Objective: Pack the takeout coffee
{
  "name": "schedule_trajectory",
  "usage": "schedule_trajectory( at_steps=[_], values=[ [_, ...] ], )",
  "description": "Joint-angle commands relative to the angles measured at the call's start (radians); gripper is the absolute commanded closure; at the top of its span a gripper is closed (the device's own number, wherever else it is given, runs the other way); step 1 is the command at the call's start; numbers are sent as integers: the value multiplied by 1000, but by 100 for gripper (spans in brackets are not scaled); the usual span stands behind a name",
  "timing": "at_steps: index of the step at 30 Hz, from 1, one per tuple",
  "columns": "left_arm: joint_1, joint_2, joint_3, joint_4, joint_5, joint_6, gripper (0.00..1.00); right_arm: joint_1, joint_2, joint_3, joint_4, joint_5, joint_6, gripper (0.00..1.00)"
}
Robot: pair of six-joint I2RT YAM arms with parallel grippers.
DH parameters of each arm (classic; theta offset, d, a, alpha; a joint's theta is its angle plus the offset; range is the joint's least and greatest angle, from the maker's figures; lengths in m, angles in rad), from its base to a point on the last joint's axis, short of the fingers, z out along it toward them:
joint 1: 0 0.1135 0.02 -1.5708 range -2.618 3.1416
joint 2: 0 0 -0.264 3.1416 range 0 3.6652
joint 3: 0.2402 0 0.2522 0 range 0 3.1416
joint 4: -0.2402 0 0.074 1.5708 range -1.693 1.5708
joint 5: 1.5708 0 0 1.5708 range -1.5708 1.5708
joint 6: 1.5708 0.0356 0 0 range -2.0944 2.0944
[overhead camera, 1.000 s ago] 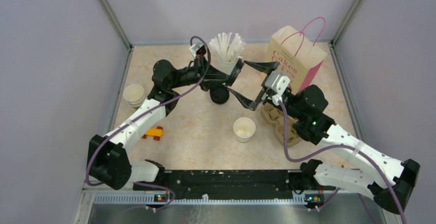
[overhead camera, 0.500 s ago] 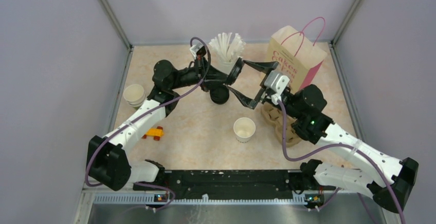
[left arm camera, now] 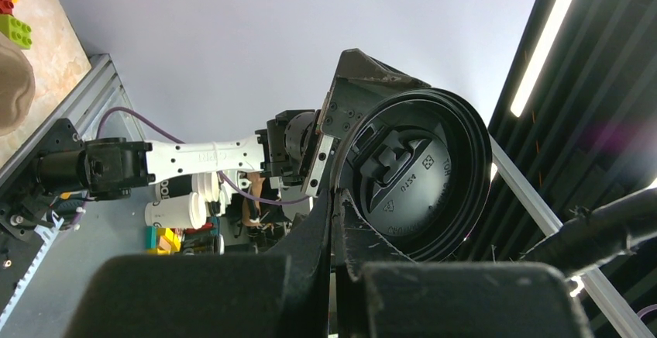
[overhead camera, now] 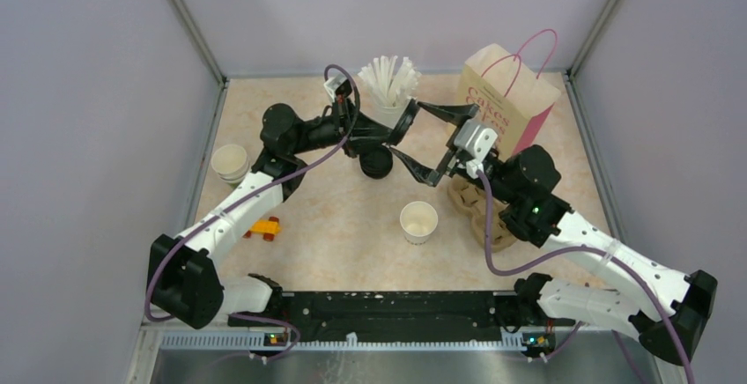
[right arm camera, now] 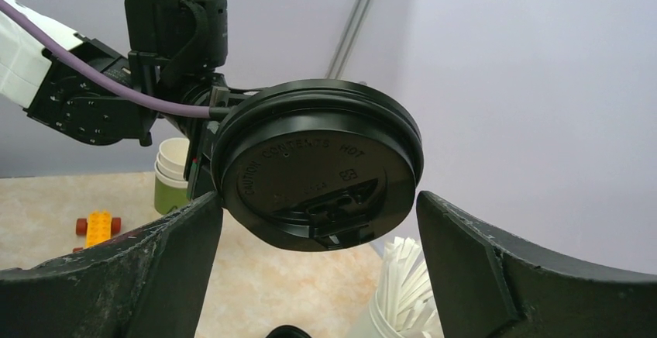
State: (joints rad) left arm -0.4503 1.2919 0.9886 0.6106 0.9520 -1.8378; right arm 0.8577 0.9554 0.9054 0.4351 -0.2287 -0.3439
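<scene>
- Bench (overhead camera: 352, 225): beige, marbled top, closed in by plain lilac-grey walls on the left, rear and right, with metal posts in the rear corners.
- Cup of straws (overhead camera: 388, 84): stands at the rear centre and serves as the landmark here.
- Another black lid: seen as a black disc, it lies on the bench just in front of the cup of straws, under the left arm.
- Paper bag (overhead camera: 506, 102): upright to the right of the cup of straws; an open white cup (overhead camera: 418, 221) lies well in front of it, and a stack of cups (overhead camera: 230, 162) is far to its left.
- Left end effector (left arm camera: 335, 214): closed tight, pinching the rim of a loose black lid (right arm camera: 318, 171), which is held on edge just right of the cup of straws.
- Right end effector (right arm camera: 318, 197): spread wide, one finger on either side of the black lid; the near finger's tip looks very close to the rim, but contact cannot be told.
</scene>
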Motion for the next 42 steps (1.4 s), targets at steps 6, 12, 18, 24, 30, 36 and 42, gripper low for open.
schedule_trajectory(
  at_steps=[6, 12, 18, 24, 30, 36, 42],
  values=[
    [-5, -36, -13, 29, 4, 2, 100, 7, -43, 13, 54, 28, 7, 7],
    [-6, -45, -10, 16, -3, 6, 100, 9, -46, 13, 43, 14, 13, 11],
    [-10, -52, -1, -8, -6, 21, 100, 8, -40, 12, 49, 0, 25, 14],
    [-17, -59, 2, -21, -10, 30, 100, 8, -32, 16, 60, -9, 32, 16],
    [-19, -64, 2, -36, -6, 40, 100, 7, -24, 19, 51, -29, 44, 13],
    [-19, -67, 2, -41, -8, 43, 100, 7, -29, 20, 29, -40, 48, 14],
    [-21, -70, 2, -52, -7, 48, 100, 8, -31, 23, 27, -45, 43, 19]
  ],
)
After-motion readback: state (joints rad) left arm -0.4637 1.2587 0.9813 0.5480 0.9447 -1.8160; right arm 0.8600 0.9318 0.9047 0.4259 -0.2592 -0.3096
